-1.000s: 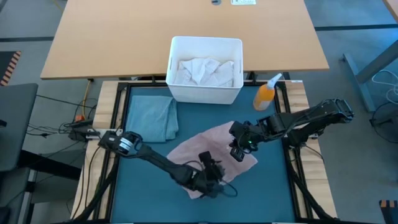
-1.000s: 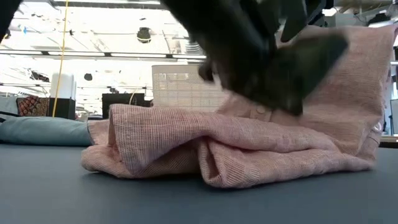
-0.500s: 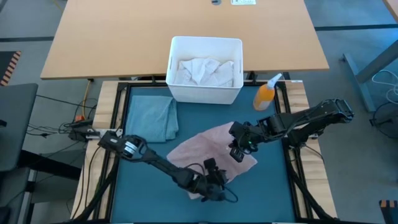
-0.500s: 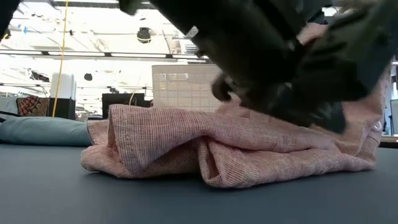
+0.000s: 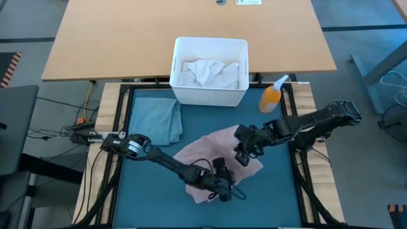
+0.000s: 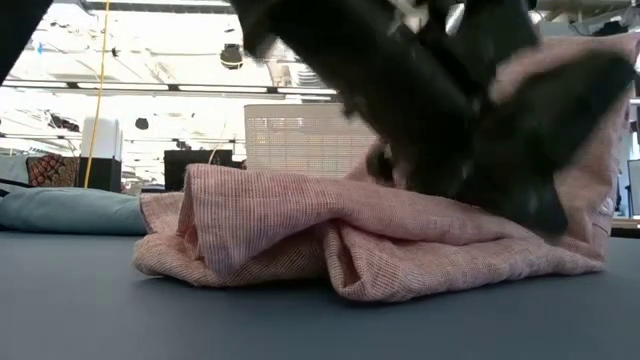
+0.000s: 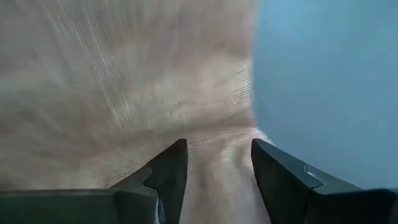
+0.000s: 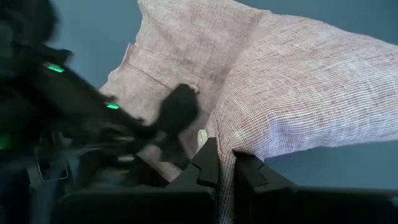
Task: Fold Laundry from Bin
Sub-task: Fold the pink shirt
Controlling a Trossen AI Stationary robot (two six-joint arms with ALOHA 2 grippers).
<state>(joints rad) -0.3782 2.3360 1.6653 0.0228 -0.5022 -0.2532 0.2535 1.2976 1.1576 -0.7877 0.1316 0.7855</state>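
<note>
Teal mat [image 5: 146, 191] on wooden table [image 5: 114, 38]; bright room behind.

The near strip of the teal mat [image 5: 152, 203] lies bare, giving open passage along the front of the bench. The crumpled pink shirt [image 5: 206, 152] fills the middle, with both arms over it. At the back the white bin [image 5: 210, 95] and the orange spray bottle [image 5: 271, 97] block the way; a folded blue-grey cloth [image 5: 156, 121] takes the left rear corner.
</note>
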